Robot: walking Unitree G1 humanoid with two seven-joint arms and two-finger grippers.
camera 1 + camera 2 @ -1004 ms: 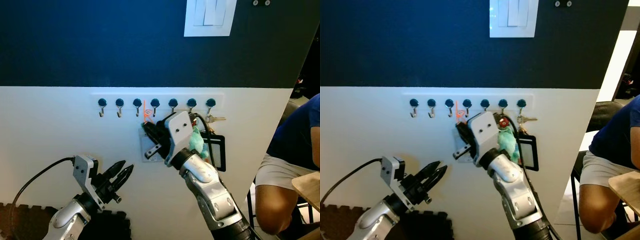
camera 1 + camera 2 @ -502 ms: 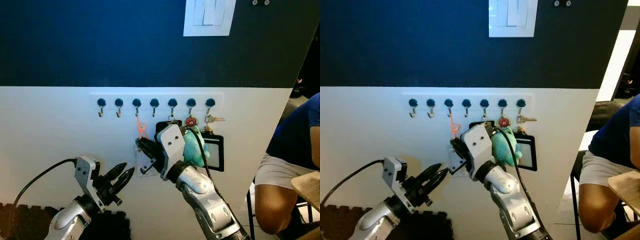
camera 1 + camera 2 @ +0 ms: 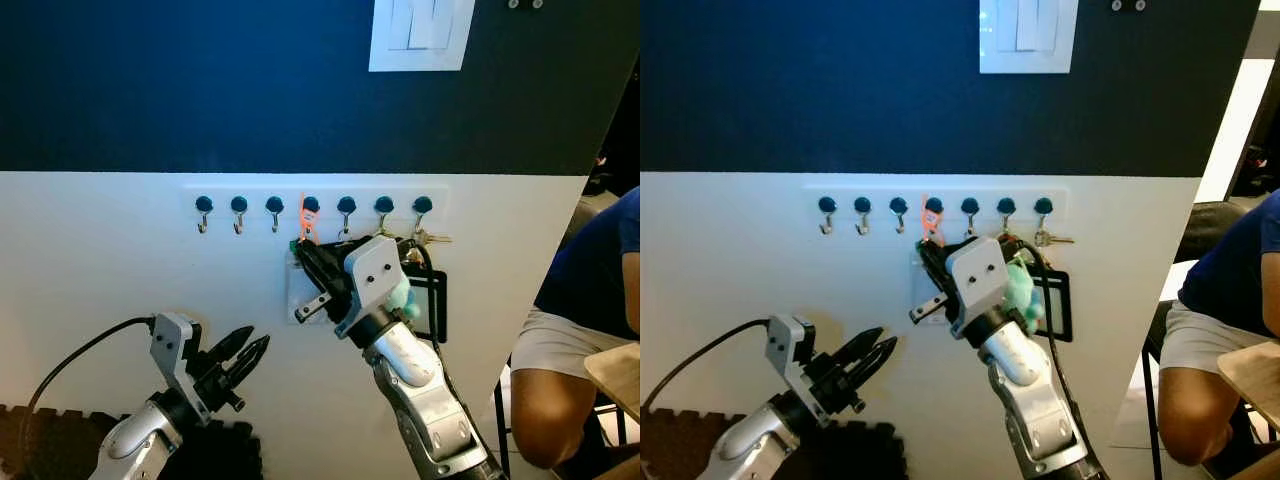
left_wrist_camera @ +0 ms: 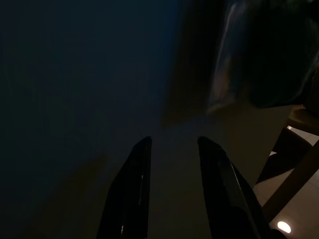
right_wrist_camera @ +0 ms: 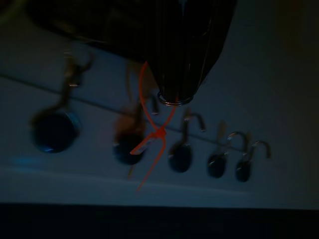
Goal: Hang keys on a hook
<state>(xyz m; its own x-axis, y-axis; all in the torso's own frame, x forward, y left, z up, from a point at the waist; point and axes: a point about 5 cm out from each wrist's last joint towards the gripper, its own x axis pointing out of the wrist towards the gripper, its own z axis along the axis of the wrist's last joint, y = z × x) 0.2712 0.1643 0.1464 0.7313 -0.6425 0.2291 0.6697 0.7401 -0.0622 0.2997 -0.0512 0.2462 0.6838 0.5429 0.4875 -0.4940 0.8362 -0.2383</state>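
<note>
Your left pincer (image 3: 243, 352) hangs low against the white lower wall (image 3: 100, 260), its two black fingers parted and holding nothing, well below and to the left of the row of hooks (image 3: 312, 206). It is the farther of the two from the work and looks idle.

Along that row, seven dark-knobbed hooks run in a level line on a white strip. The three on the left stand bare. At the fourth hook (image 3: 311, 205), an orange tag loop (image 3: 304, 224) rises from the tips of your right pincer (image 3: 303, 252) and reaches up to the knob. From the wrist camera the orange loop (image 5: 152, 132) crosses over that knob, with a small metal ring (image 5: 174, 101) clamped at the fingertips just beside it. So the right pincer is clenched on the key ring, and the keys sit directly under the fourth hook, close to the wall.

The relation to watch is vertical: the hook lies straight above the fingertips, and the loop's long axis stands upright, pointing at it. Whether the loop is already over the hook's curl or merely lies in front of it cannot be told.

Further right, a teal soft toy (image 3: 398, 294) and a black card holder (image 3: 430, 300) hang beside your right wrist, with another set of keys (image 3: 430, 238) on the last hook. A seated person's leg (image 3: 560, 370) shows at the far right.
</note>
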